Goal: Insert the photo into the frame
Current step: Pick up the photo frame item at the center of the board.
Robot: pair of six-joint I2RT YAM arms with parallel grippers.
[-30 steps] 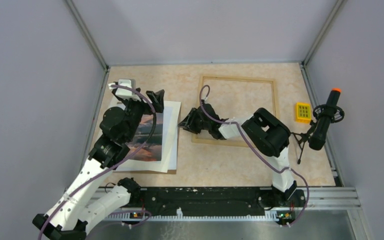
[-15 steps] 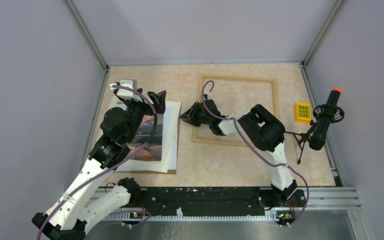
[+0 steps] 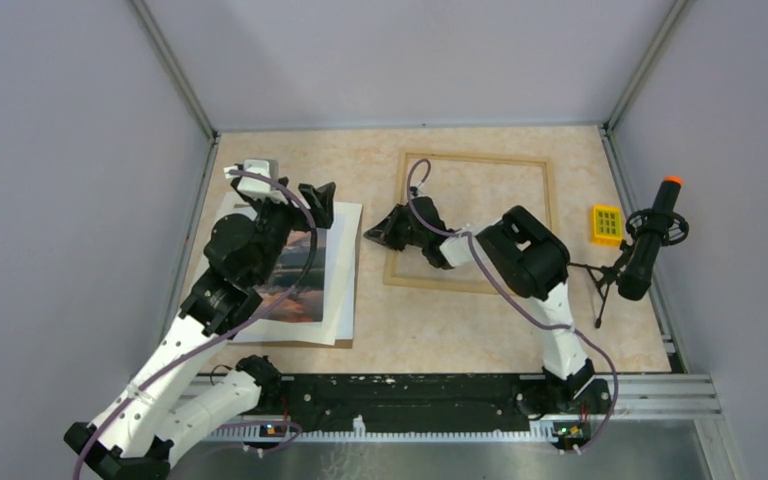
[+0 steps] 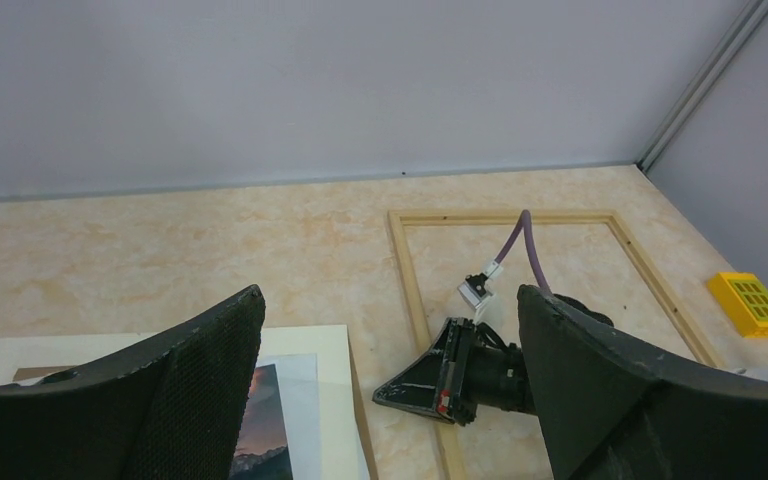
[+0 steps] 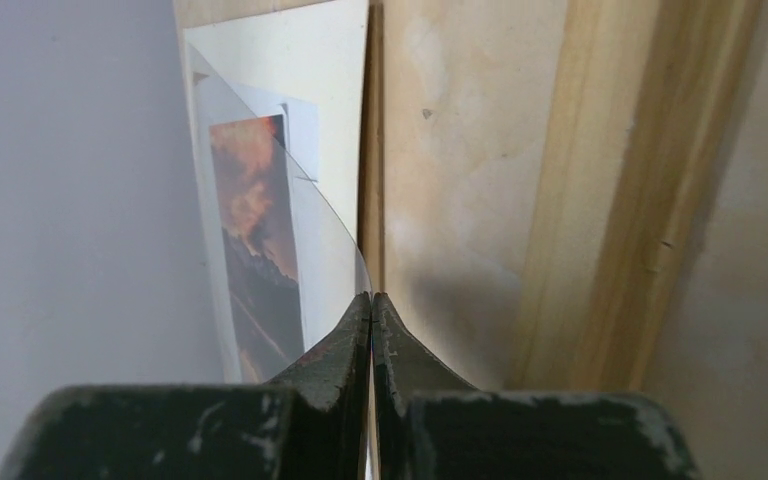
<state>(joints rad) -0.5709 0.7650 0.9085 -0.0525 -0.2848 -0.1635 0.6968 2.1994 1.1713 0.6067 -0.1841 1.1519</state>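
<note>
The bench [image 3: 440, 330], a beige stone-patterned surface walled on three sides, carries all the items. The frame [image 3: 475, 157], an empty rectangle of thin light wood, lies flat at the far centre-right with bare bench showing through it.

A white mat [image 3: 345, 290] lies flat at the left, well apart from the frame's right rail and near its left rail. The photo [image 3: 305, 290], an orange-pink and dark landscape print with a white margin, rests on this mat and outside the frame. The left arm covers part of it in the top view.

The left tool [image 3: 318, 205] stands over the far right part of the mat with its fingers spread wide and nothing between them. The wrist view looks out between them toward the frame.

The right tool [image 5: 371, 296] points leftward, low over the bench, between the mat's right edge and the frame's left rail. Its arm crosses that rail. Its fingers are pressed fully together.

A clear sheet [image 5: 300, 200] lies over the photo and mat, and its curved edge rises to meet the fingertips. Whether they pinch it cannot be told.

At the right edge stand a black handle with an orange tip [image 3: 648, 245] on a small stand and, just beside it, a yellow gridded block [image 3: 607, 224].
</note>
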